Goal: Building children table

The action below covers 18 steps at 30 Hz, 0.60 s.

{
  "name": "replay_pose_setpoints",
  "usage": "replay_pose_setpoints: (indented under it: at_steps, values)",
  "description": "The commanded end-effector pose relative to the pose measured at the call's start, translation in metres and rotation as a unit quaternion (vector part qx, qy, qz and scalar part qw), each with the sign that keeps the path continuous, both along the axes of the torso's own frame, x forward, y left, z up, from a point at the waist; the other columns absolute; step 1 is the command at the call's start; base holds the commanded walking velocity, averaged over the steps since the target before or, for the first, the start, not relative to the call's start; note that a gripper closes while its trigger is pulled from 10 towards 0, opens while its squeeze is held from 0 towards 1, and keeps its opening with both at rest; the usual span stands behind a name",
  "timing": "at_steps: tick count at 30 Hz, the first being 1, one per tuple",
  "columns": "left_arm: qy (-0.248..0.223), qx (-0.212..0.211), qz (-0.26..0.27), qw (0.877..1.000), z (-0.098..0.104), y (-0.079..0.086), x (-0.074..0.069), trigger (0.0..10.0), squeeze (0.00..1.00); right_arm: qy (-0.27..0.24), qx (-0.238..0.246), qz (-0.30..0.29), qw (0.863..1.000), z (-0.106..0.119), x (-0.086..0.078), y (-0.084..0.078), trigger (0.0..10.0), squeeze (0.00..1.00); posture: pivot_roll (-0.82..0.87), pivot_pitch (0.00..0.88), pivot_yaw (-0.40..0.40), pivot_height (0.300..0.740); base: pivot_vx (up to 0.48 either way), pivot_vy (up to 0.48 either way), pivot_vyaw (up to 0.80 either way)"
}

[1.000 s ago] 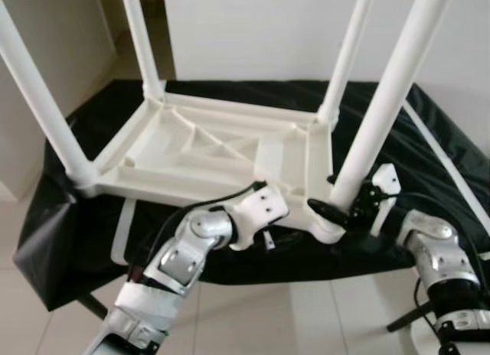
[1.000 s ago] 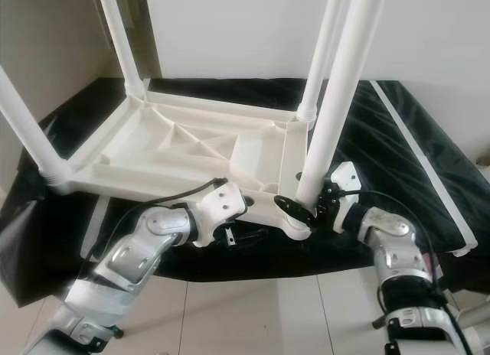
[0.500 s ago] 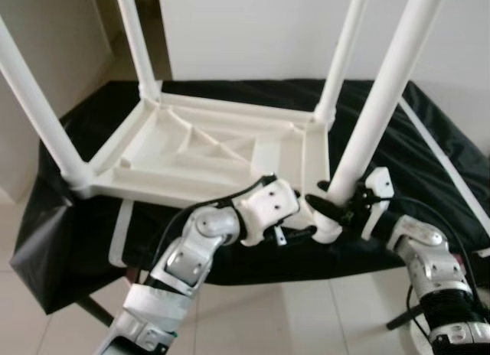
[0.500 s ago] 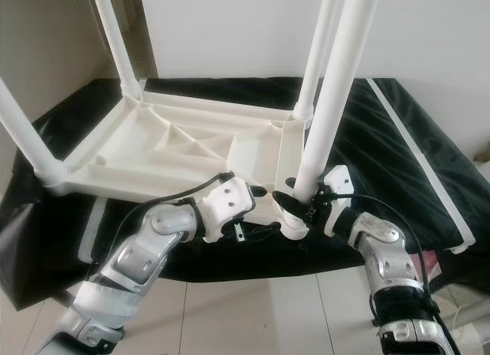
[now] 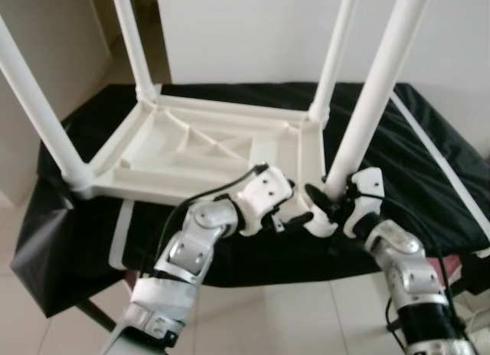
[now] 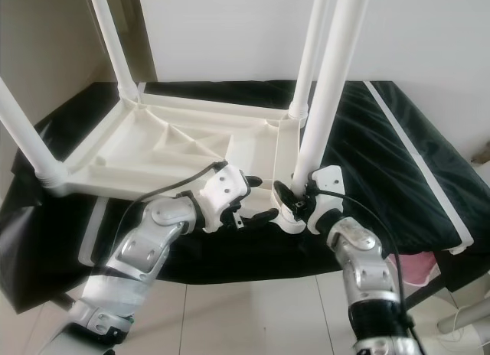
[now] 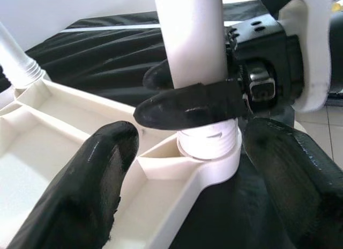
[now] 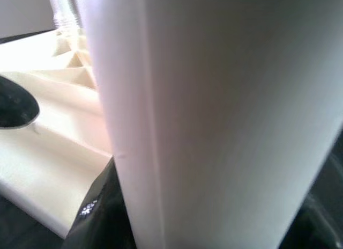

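A white children's table top (image 5: 191, 152) lies upside down on a black cloth, with all its white legs standing up. My right gripper (image 5: 331, 198) is shut on the near right leg (image 5: 375, 95) just above its socket; the left wrist view shows its black fingers (image 7: 187, 105) wrapped round that leg (image 7: 190, 39). My left gripper (image 5: 298, 217) is open, its two fingers spread on either side of the same corner socket (image 7: 206, 144). The right wrist view looks close onto the leg (image 8: 214, 115).
The black cloth (image 5: 429, 194) drapes a low stand, and its front edge runs just under my arms. A thin white strip (image 5: 440, 167) lies along the cloth's right side. Something pink (image 6: 409, 271) sits on the tiled floor (image 5: 291, 324) at the right. A white wall stands behind.
My left gripper has moved right, up to the corner socket under the held leg. My right arm has drawn in closer, still gripping the leg. The camera has shifted slightly.
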State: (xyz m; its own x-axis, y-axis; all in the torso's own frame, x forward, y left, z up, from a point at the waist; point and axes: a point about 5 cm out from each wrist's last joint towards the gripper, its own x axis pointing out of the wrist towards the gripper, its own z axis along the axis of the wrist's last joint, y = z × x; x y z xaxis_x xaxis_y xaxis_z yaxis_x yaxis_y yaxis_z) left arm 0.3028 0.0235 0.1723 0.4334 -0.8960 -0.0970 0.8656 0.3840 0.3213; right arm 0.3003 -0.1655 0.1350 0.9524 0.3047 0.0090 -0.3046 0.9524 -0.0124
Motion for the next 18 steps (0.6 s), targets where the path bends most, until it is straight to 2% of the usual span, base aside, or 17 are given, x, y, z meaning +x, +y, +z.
replay_pose_setpoints:
  at_steps: [1, 2, 5, 6, 7, 9, 10, 11, 12, 14, 18]
  values:
    - [-0.020, -0.034, 0.161, 0.986, -0.001, 0.009, 0.015, 10.0, 0.00, 0.034, 0.003, -0.036, 0.999, -0.011, -0.006, 0.002, 10.0, 0.00, -0.10, 0.011, -0.015, 0.740, 0.000, 0.000, 0.00]
    - [-0.020, -0.034, 0.161, 0.986, -0.001, 0.009, 0.015, 10.0, 0.00, 0.034, 0.003, -0.036, 0.999, -0.011, -0.006, 0.002, 10.0, 0.00, -0.10, 0.011, -0.015, 0.740, 0.000, 0.000, 0.00]
    - [-0.013, -0.035, 0.175, 0.984, -0.005, 0.008, 0.018, 10.0, 0.00, 0.028, 0.030, -0.133, 0.990, -0.010, -0.012, 0.004, 10.0, 0.00, -0.11, 0.006, -0.025, 0.740, 0.000, 0.000, 0.00]
    - [-0.013, -0.035, 0.175, 0.984, -0.005, 0.008, 0.018, 10.0, 0.00, 0.028, 0.030, -0.133, 0.990, -0.010, -0.012, 0.004, 10.0, 0.00, -0.11, 0.006, -0.025, 0.740, 0.000, 0.000, 0.00]
    - [-0.010, -0.035, 0.179, 0.983, -0.007, 0.008, 0.018, 10.0, 0.00, 0.028, 0.039, -0.161, 0.986, -0.010, -0.014, 0.004, 10.0, 0.00, -0.11, 0.006, -0.025, 0.740, 0.000, 0.000, 0.00]
    - [0.030, -0.046, 0.188, 0.981, -0.010, 0.008, 0.020, 10.0, 0.00, 0.027, 0.047, -0.224, 0.973, -0.011, -0.019, 0.002, 10.0, 0.00, -0.11, 0.000, -0.032, 0.740, 0.000, 0.000, 0.00]
    - [0.030, -0.046, 0.188, 0.981, -0.010, 0.008, 0.020, 10.0, 0.00, 0.027, 0.047, -0.224, 0.973, -0.011, -0.019, 0.002, 10.0, 0.00, -0.11, 0.000, -0.032, 0.740, 0.000, 0.000, 0.00]
    - [0.046, -0.057, 0.193, 0.978, -0.010, 0.009, 0.022, 10.0, 0.00, 0.029, 0.044, -0.277, 0.959, -0.012, -0.023, 0.000, 10.0, 0.00, -0.10, 0.000, -0.035, 0.740, 0.000, 0.000, 0.00]
    - [0.046, -0.059, 0.196, 0.978, -0.010, 0.009, 0.022, 10.0, 0.00, 0.029, 0.036, -0.294, 0.955, -0.012, -0.025, 0.000, 10.0, 0.00, -0.10, 0.000, -0.035, 0.740, 0.000, 0.000, 0.00]
    - [0.041, -0.059, 0.203, 0.977, -0.010, 0.012, 0.023, 10.0, 0.00, 0.038, 0.053, -0.308, 0.949, -0.013, -0.028, 0.005, 10.0, 0.00, -0.10, 0.000, -0.037, 0.740, 0.000, 0.000, 0.00]
    - [0.027, -0.042, 0.215, 0.975, -0.011, 0.014, 0.025, 10.0, 0.00, 0.039, 0.061, -0.299, 0.951, -0.013, -0.030, 0.009, 10.0, 0.00, -0.09, 0.000, -0.033, 0.740, 0.000, 0.000, 0.00]
